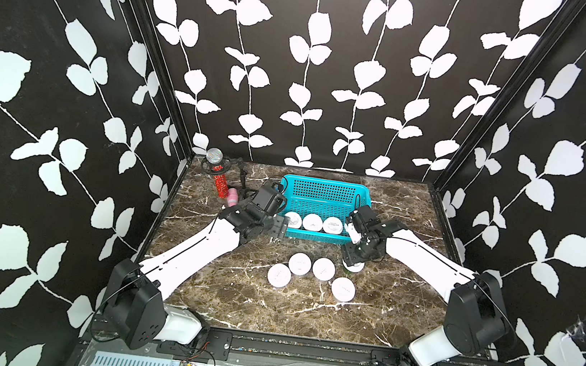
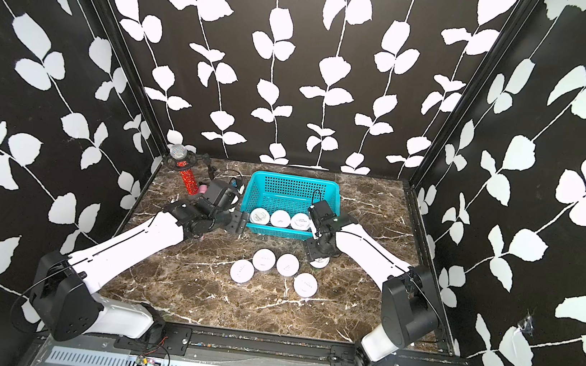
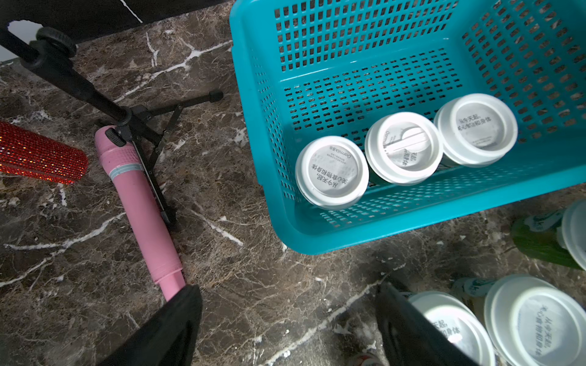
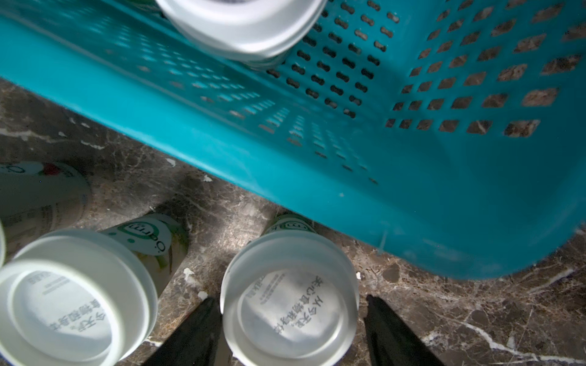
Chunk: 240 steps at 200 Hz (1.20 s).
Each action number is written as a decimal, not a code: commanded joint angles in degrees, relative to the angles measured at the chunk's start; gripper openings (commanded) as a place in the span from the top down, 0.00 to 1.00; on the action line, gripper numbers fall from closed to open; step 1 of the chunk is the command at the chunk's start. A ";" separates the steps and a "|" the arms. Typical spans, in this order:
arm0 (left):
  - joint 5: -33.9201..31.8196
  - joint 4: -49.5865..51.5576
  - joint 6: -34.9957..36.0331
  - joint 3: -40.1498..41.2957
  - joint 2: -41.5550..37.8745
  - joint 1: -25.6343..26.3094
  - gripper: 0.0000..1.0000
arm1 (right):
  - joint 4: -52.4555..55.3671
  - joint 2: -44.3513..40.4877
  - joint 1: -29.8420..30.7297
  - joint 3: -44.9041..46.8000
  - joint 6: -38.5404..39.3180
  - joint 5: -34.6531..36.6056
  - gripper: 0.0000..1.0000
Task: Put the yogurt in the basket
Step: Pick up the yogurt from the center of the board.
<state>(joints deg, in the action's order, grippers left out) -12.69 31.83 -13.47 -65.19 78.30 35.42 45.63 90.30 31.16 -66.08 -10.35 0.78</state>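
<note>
A yogurt cup with a flat white lid is standing upright on the marble table, just outside the near wall of the turquoise basket. The right gripper is reaching down over this cup, its two black fingers flanking the lid. The claw is released: a sliver of table is showing between one finger and the lid's rim. In both top views the cup is lying mostly hidden beneath the gripper.

Three more cups are sitting upright inside the basket, lined up in a row against its near wall, each touching the next. Four other cups are standing in a loose cluster on the table in front of the basket, just to the left of the straddled cup.

The left gripper is hovering over bare table beside the basket's near left corner, its jaws spread wide and grasping nothing.

Toward the far left corner, a pink microphone is lying on its side against a leg of a black tripod stand. A red glittery microphone with a silver head is sitting in that stand.
</note>
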 commanded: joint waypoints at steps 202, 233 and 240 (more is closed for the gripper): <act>0.76 0.08 0.37 0.32 -0.70 -0.35 0.14 | -0.53 -0.80 0.64 3.42 -1.43 -0.69 0.42; 0.66 0.16 0.47 0.33 -0.70 -0.35 0.14 | -0.52 -1.89 0.70 3.34 -1.43 -0.94 0.44; 0.72 0.18 0.46 0.33 -0.68 -0.35 0.14 | -0.44 -2.11 0.70 3.33 -1.43 -0.97 0.45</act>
<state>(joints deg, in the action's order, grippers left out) -12.45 31.81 -13.47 -65.19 78.30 35.42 44.84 89.82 31.31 -64.07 -11.35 0.21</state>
